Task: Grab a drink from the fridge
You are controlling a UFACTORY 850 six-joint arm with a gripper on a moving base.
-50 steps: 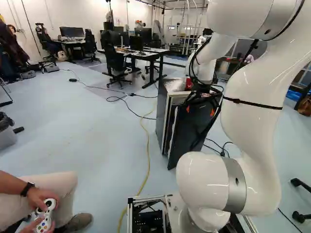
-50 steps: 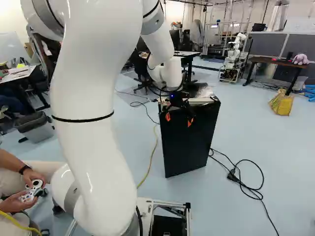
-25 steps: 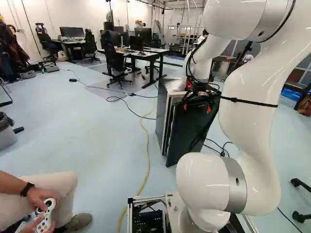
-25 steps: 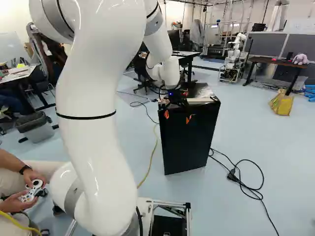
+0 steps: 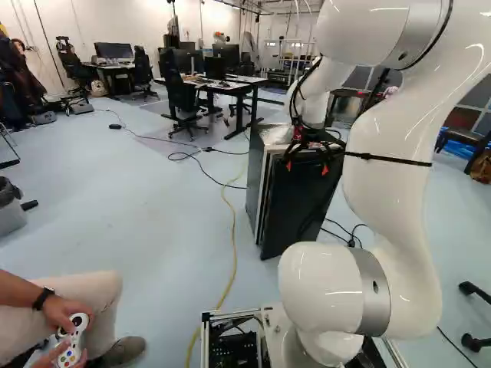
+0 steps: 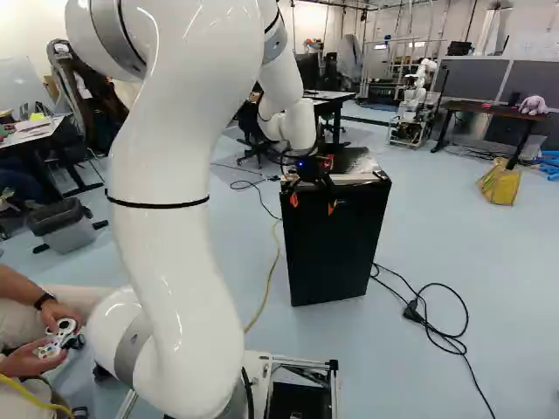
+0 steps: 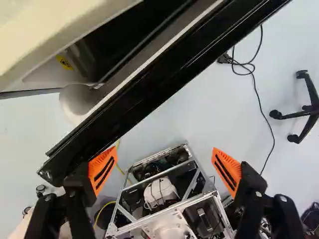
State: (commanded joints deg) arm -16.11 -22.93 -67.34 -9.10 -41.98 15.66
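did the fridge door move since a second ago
Yes: in the left base view the fridge door has swung in, its near bottom corner now closer to the fridge cabinet, which stayed put.

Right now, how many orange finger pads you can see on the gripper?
2. In the wrist view, the first pad is close by the fridge door; the second pad stands opposite, farther from it.
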